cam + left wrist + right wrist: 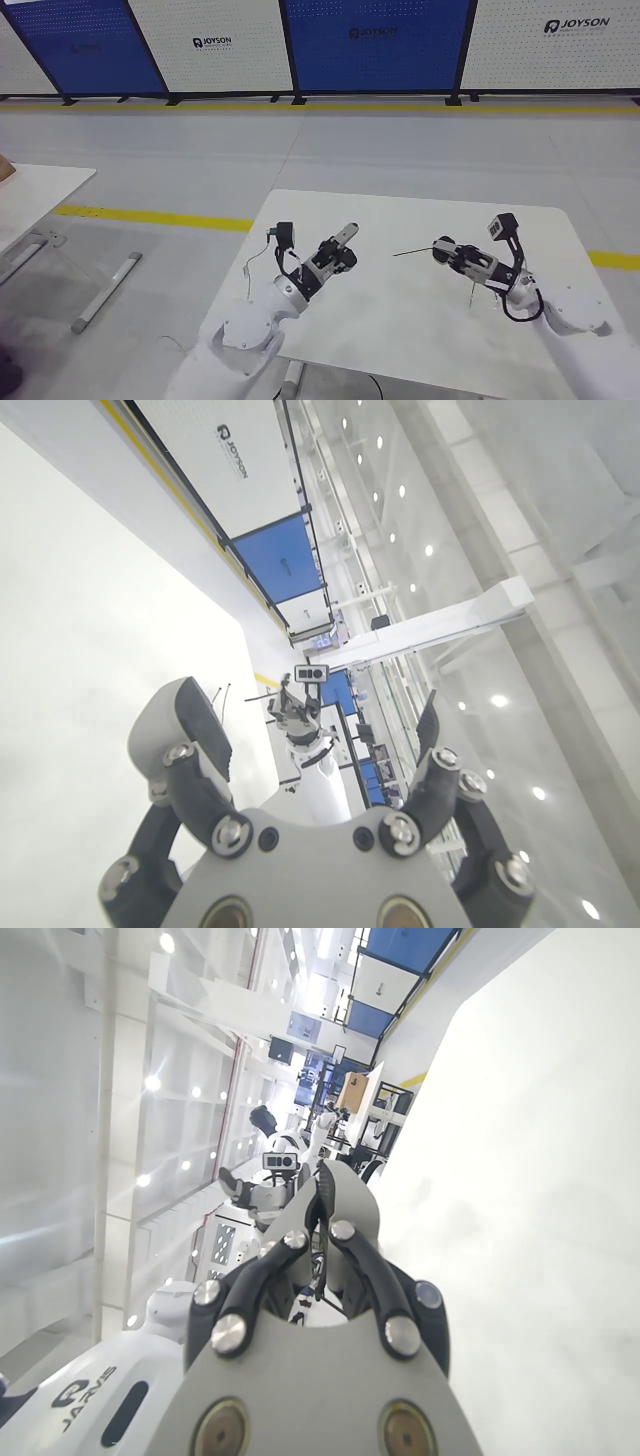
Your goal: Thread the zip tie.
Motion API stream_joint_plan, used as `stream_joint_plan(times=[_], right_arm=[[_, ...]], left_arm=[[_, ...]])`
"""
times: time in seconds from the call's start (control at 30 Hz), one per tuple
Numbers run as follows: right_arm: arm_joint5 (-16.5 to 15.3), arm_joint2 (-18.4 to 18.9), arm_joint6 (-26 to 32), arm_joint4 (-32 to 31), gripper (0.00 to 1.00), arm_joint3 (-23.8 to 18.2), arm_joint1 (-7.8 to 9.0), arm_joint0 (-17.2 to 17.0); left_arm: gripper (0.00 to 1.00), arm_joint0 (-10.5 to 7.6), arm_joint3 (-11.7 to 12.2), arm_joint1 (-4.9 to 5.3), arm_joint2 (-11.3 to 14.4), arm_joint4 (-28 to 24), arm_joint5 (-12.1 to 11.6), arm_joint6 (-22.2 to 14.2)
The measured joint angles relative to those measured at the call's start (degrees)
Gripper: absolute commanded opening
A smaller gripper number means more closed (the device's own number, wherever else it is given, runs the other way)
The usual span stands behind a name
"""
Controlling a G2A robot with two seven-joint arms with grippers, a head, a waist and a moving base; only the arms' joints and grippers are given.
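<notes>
A thin black zip tie [415, 251] juts out sideways from my right gripper [441, 248], which is shut on one end of it and held above the white table [400, 330]. Its free end points toward my left gripper [342, 243], a short gap away. In the left wrist view my left gripper [311, 707] stands open with nothing between its fingers, facing the right gripper and the zip tie [256, 698] farther off. In the right wrist view the right gripper [322, 1175] has its pads pressed together; the tie itself is hidden there.
Another black zip tie [472, 293] lies on the table near the right arm, also seen as thin strands [223, 696] in the left wrist view. A second white table [40, 195] stands off to the left.
</notes>
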Motion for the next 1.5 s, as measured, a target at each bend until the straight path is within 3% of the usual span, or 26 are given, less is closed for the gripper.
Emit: stream_joint_plan(times=[0.07,0.4,0.57,0.7,0.83,1.23,1.3,1.4,1.5], right_arm=[[0.4,-0.1,0.2,0.0,0.0,0.3,-0.08,0.3],[0.3,0.0,-0.1,0.2,0.0,0.1,-0.1,0.0],[-2.1,0.5,-4.2,4.0,0.0,-0.7,-0.97,-1.8],[-3.9,-0.3,-6.7,4.7,0.0,-0.2,-1.93,-1.9],[-1.2,-2.0,-5.5,4.2,0.0,0.9,-2.75,-1.1],[-1.1,-2.0,-5.5,4.1,0.0,0.9,-2.74,-1.1],[-1.1,-2.0,-5.7,4.1,0.0,0.7,-2.77,-1.2],[-0.2,-2.3,-7.0,4.5,0.0,-1.2,-3.14,-2.0],[2.1,-3.8,-8.6,3.1,0.0,-2.3,-3.88,-1.8]], left_arm=[[1.0,-0.5,0.2,-0.17,1.0,-0.2,0.4,1.0],[1.0,-0.5,0.4,-0.18,1.0,-0.3,0.4,1.1],[1.0,-1.99,3.7,-0.51,3.4,1.6,1.5,2.0],[1.0,-4.37,7.1,-1.04,6.2,2.2,2.6,2.9],[1.0,-6.66,10.0,-1.76,10.2,5.4,2.2,5.8],[1.0,-6.65,10.0,-1.78,10.3,5.3,2.1,5.9],[1.0,-6.77,10.0,-1.88,10.3,3.3,2.1,4.8],[1.0,-8.03,10.6,-2.03,9.5,-2.4,3.4,1.6],[1.0,-9.94,12.3,-2.37,9.4,-4.3,4.6,2.8]])
